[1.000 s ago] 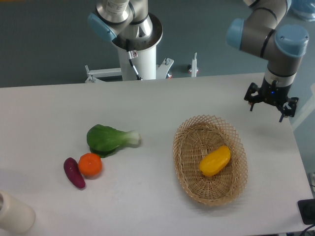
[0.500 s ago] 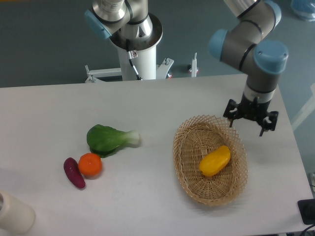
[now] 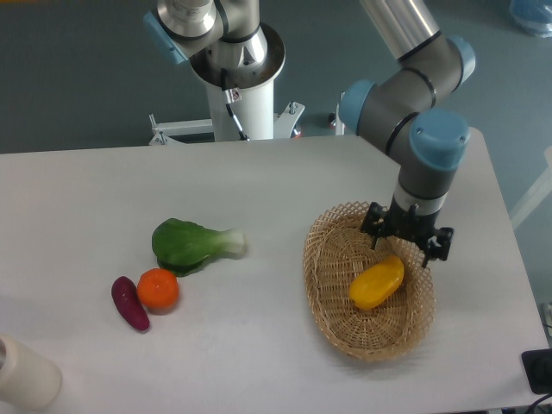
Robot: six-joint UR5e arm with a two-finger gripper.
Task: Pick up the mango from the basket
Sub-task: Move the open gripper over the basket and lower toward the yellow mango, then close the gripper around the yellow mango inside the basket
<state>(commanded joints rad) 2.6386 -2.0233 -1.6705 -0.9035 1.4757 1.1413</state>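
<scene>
Camera view
Gripper (image 3: 405, 243): fingers spread apart, holding nothing, above the basket's far rim.
Mango (image 3: 376, 283): lying inside the basket (image 3: 332, 297), just below the gripper.
Writing: none readable.

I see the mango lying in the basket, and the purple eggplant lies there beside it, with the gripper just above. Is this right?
Not quite. The eggplant is not in the basket; the camera view shows it on the table, far to the left, against the orange fruit. The mango lies alone in the basket, with the gripper just above it.
</scene>
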